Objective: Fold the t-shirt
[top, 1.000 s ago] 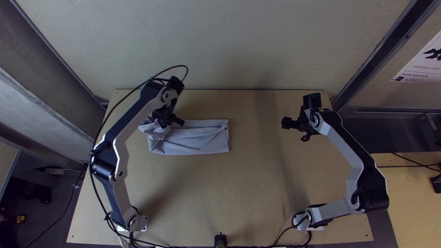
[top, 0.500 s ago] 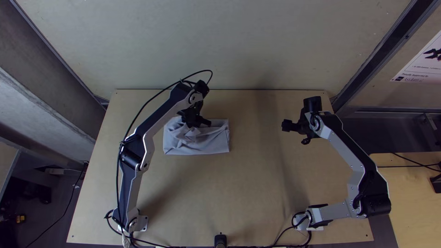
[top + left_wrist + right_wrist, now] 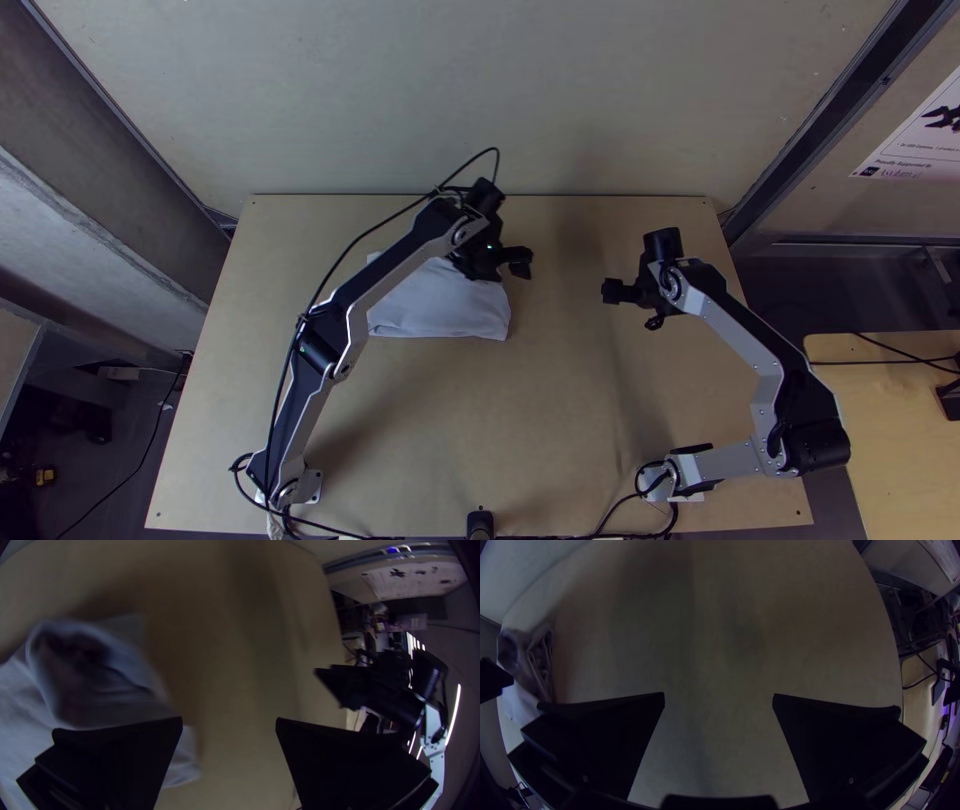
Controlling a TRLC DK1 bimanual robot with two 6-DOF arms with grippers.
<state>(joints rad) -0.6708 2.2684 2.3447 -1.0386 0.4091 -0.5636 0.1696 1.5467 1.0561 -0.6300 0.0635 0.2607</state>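
Note:
The left gripper is over the far right corner of the grey t-shirt, a compact folded bundle on the table. Seen from the left wrist, that gripper is open, with bare table between its fingers; a rumpled, raised loop of the shirt lies beside one finger. The right gripper hangs to the right of the shirt, apart from it. From its own wrist it is open and holds nothing, and layered folds of the shirt appear at one side.
The light wooden table is bare in front of the shirt and between the two arms. A pale wall rises behind its far edge. A cable runs along the left arm.
The left gripper has moved right across the shirt. The shirt's left part has come in to the right, making the bundle shorter, and its right edge has shifted slightly right. The right gripper has moved slightly left and nearer.

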